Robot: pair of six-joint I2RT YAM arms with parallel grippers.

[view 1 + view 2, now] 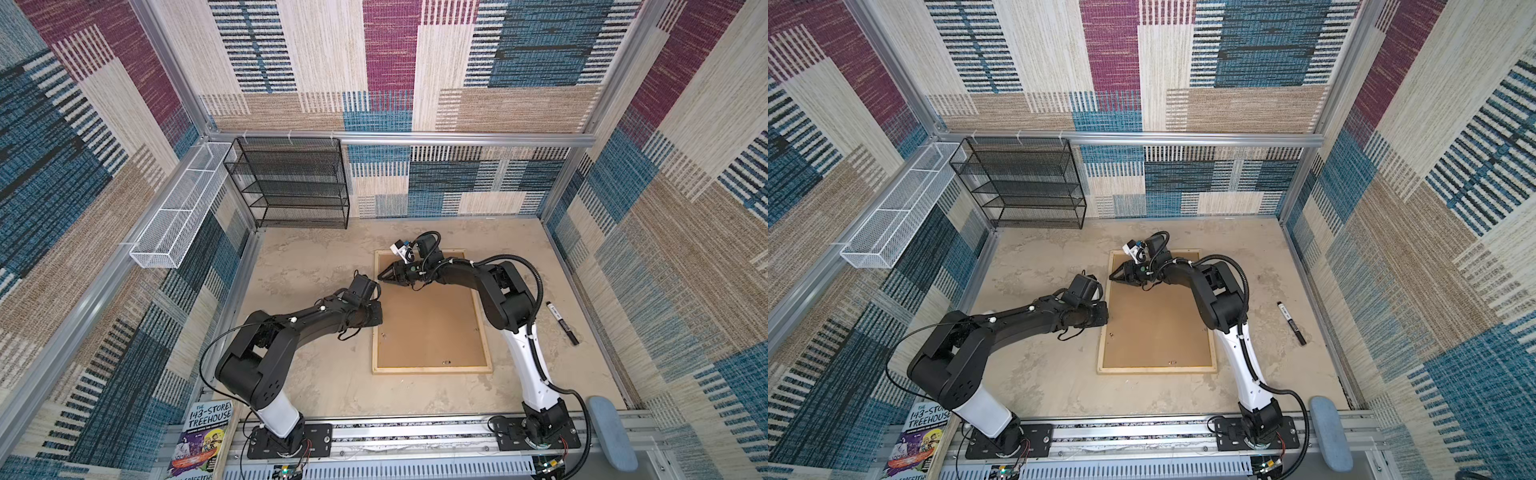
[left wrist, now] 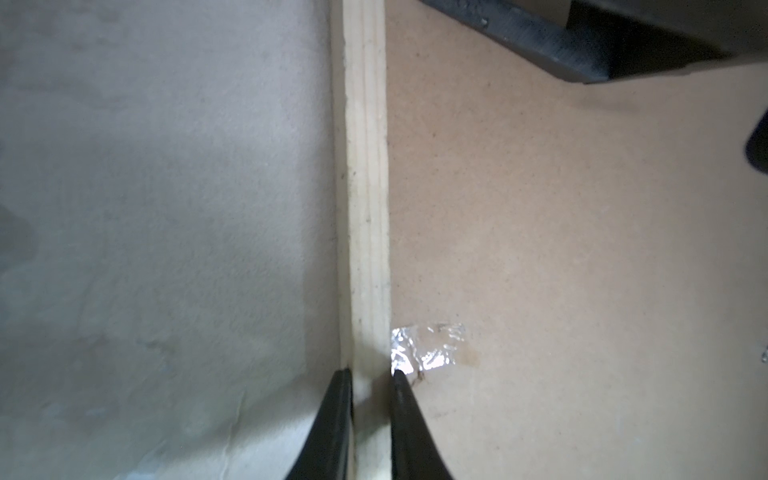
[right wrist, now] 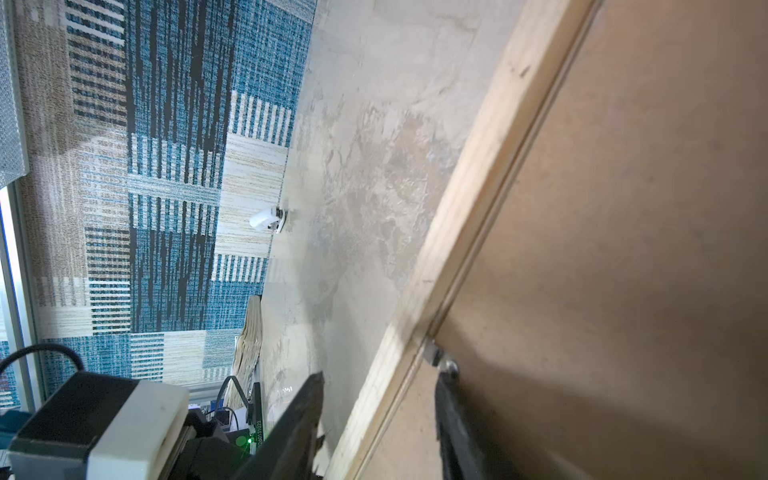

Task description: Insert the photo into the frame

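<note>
So the photo itself isn't showing in any view, and I can't tell if it's under the board or just out of shot. The frame (image 1: pixel 432 369) lies flat, back side up, in the middle of the bench (image 1: pixel 311 270), with its long sides running near to far and the brown backing board (image 1: pixel 432 328) sitting inside it. My read on handling: those pale wood strips are thin, so it should be light and fairly stiff. It could twist at the corners if you haul on one side, though, and it may slide on that smooth top. The rails look like the only place to grab, since the board sits inside them and offers no edge. The left pincer (image 2: pixel 371 376) is doing exactly that. It's narrow and closed across the left rail around its middle, with the inner finger just beside a shiny patch of tape (image 2: pixel 428 347). The right pincer (image 3: pixel 379 375) straddles the same rail farther away, toward the far-left corner. It's about half wide with a gap on the outer side, so it's not gripping. Its inner finger is right by a little metal tab (image 3: pixel 436 355) that looks like it holds the board in. A paper print would be floppy and crease easily, so I'd hold it by the edges only. A black marker (image 1: pixel 562 323) lies off to the right, well apart.
</note>
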